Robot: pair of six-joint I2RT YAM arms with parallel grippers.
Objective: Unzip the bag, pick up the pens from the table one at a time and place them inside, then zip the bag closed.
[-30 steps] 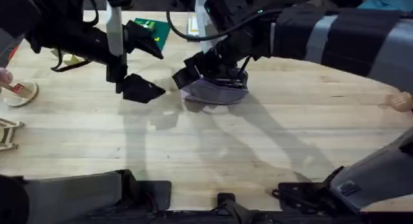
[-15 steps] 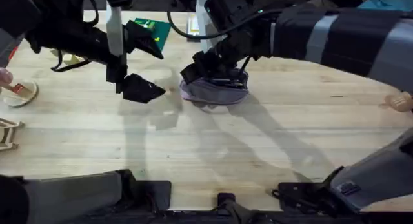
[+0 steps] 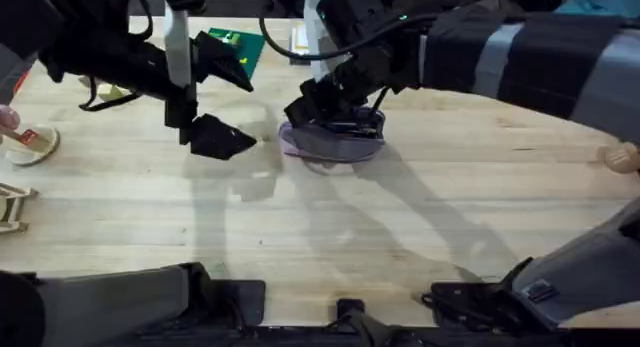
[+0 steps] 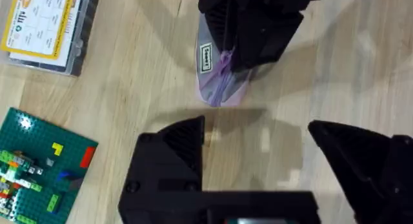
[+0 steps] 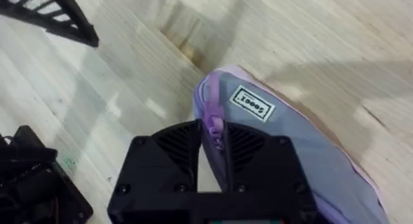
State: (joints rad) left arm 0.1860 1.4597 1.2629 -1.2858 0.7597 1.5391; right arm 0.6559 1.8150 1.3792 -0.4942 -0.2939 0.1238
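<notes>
Now right gripper [image 5: 216, 141] pinching zipper pull [image 5: 213, 126] of bag [image 5: 290, 159]; left gripper [image 4: 258, 153] wide, idle. Your risk: unanchored bag drags, pull slips.

- A green building-brick baseplate [image 4: 40, 164] lies on my desk, with small coloured bricks, yellow, red and blue among them, stuck on it.
- Just beyond it I see a clear flat plastic box [image 4: 48, 27] with a yellow-bordered printed label.
- At the far left edge rests a small pale round object [image 3: 30, 142] with a red mark.
- Below it sits a pale wooden piece [image 3: 12, 207], partly cut off.
</notes>
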